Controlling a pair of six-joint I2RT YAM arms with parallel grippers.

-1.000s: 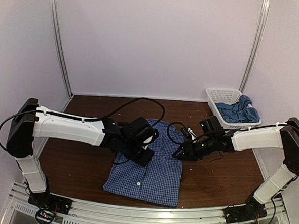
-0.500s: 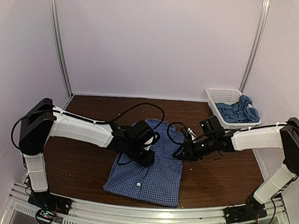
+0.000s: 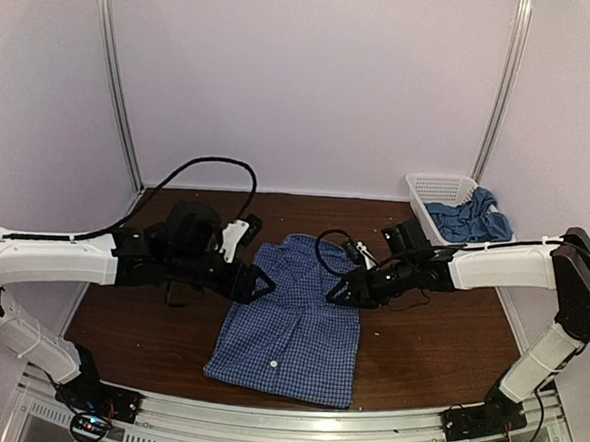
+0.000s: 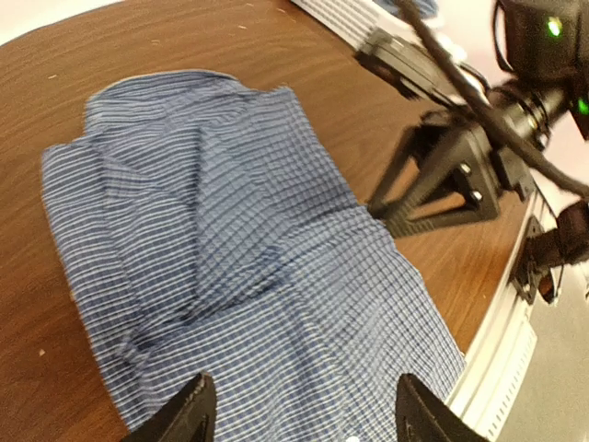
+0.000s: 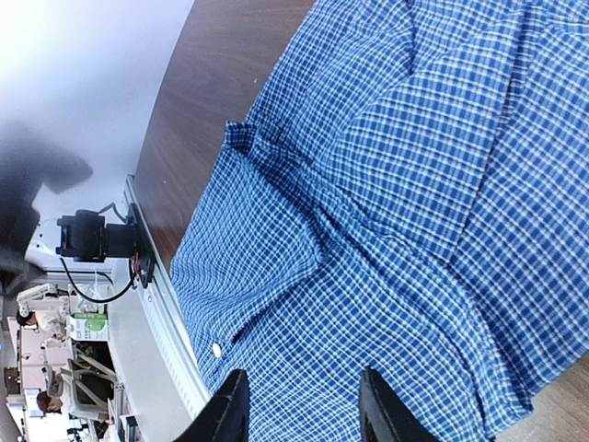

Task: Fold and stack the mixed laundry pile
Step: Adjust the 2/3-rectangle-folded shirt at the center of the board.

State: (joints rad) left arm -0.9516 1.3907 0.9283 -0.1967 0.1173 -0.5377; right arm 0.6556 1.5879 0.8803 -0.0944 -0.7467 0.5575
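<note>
Checked shirt (image 3: 293,331) lies part-folded by the worktop's (image 3: 437,350) near edge, left gripper (image 3: 266,283) and right gripper (image 3: 339,294) both spread and empty at its far corners, teal t-shirt (image 3: 465,219) waiting unfolded in the far-right basket (image 3: 427,184).

My tabletop (image 3: 437,355): dark brown wood grain. Plain pale lilac walls (image 3: 313,82) on three sides, aluminium upright (image 3: 119,80) each back corner. Even light.
</note>
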